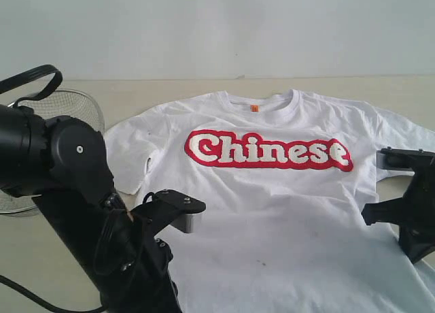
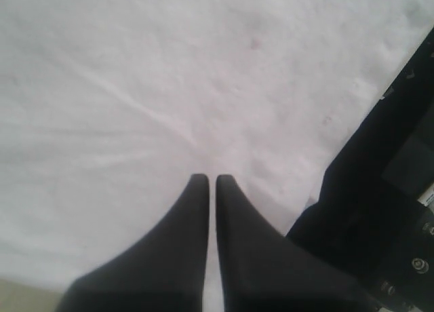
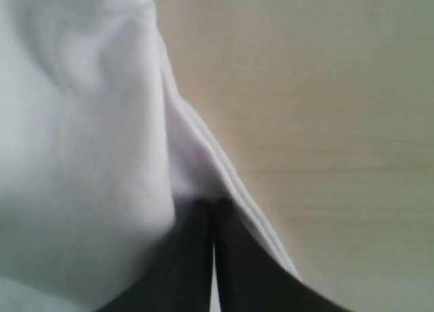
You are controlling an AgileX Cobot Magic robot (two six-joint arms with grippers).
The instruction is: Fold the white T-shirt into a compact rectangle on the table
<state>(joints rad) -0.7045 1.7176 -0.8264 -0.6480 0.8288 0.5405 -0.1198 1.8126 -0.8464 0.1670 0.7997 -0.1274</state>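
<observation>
Lying chest-up on the desk (image 1: 170, 92), the white T-shirt (image 1: 272, 204) sits right under the left hand (image 2: 211, 180), which is closed tight. Its tips are over the cloth, a little above the desk, but I can't tell if it's pinching any. Meanwhile the right hand (image 3: 214, 202) is clamped on the shirt's hem, bare desk just beside it.

White cotton T-shirt (image 1: 272, 211) runs off the exterior view's bottom and right edges, and the bulky black robot arm (image 1: 68, 156) blocks part of the round wire-mesh basket (image 1: 71, 109). Tiny orange neck tag (image 1: 255, 108)? Unreadable.
</observation>
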